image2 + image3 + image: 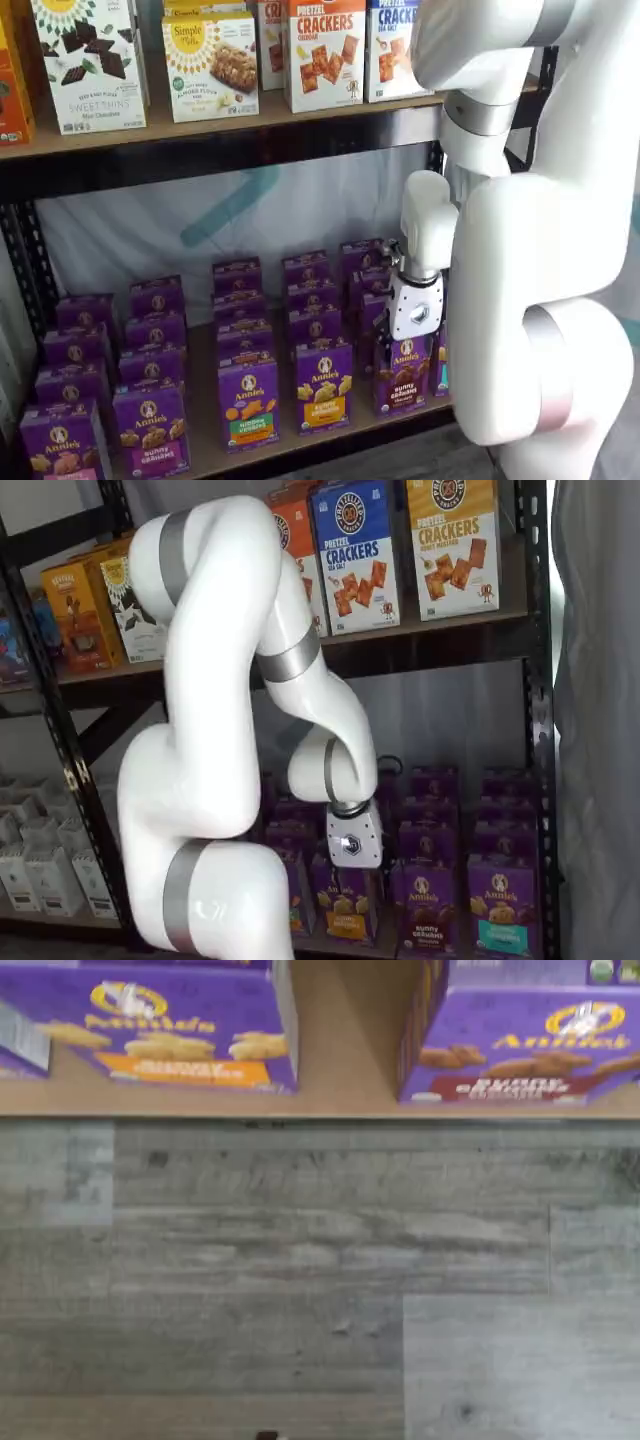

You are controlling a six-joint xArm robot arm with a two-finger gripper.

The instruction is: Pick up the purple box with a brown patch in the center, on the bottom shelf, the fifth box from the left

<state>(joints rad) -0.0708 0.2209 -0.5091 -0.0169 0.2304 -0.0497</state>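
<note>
target: the purple box (404,374) w/ brown band, "bunny grahams" text, standing upright at front edge of the bottom shelf (330,432), front of its column. Also showing in a shelf view (428,904) and in wrist view (525,1055), dark cookies pictured on its face.

neighbours: yellow-band box (323,386) sitting just beside target on one side w/ a gap of bare board between (gap showing clearly in wrist view, yellow-band box (165,1030)); teal-band box (500,908) on target's other side. Same brand, so band colour is the only quick tell.

stock layout: cartons lining up in columns front to back, faces fwd, prob so labels are readable & front one is reachable first.

gripper: white body (415,308) hanging just above/in front of target's column; same body in a shelf view (350,845). Black fingers not making out vs dark boxes behind, so can't tell if they're spread or closed. Nothing seeming to be held.

arm: white xArm (230,730) folding down from above, wrist pointing downward toward shelf front, likely lining up over target column.

wrist cam: looking mostly at grey plank floor (320,1280) plus shelf lip, so tool is prob sitting out past shelf edge, not yet among boxes.

upper shelf: cracker boxes (325,50), not relevant.

progress (judging): approach stage, grasp not yet done.

risk: bumping yellow-band box or box behind.
</note>
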